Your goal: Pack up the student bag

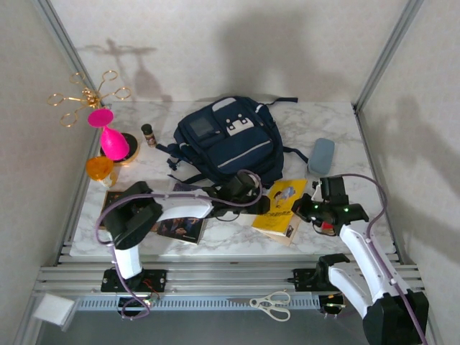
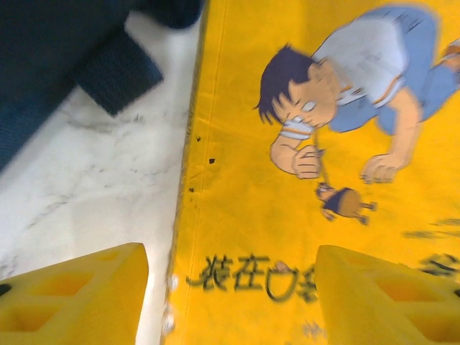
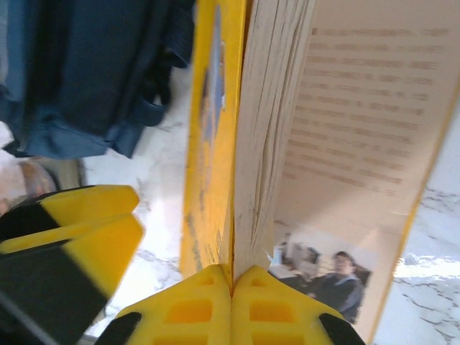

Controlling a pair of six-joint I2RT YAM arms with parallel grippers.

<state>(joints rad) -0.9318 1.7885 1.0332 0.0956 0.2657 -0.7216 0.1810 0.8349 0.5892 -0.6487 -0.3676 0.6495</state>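
The student bag [image 1: 226,140], navy with grey-white patches, lies flat mid-table; its fabric also shows in the left wrist view [image 2: 43,65] and the right wrist view [image 3: 86,79]. A yellow book [image 1: 282,208] with a cartoon boy on its cover [image 2: 302,180] lies just in front of the bag. My left gripper [image 2: 230,302] hovers open over the book's left edge, one finger above the marble and one above the cover. My right gripper [image 3: 231,284] is at the book's right edge, its fingers pinched together where the yellow cover meets the page block.
A blue-grey case [image 1: 321,156] lies right of the bag. A pink goblet [image 1: 111,136], orange cup [image 1: 99,167], small brown bottle [image 1: 149,134] and gold stand [image 1: 86,97] crowd the back left. Dark booklets [image 1: 180,226] lie under my left arm. Scissors [image 1: 272,303] rest on the front rail.
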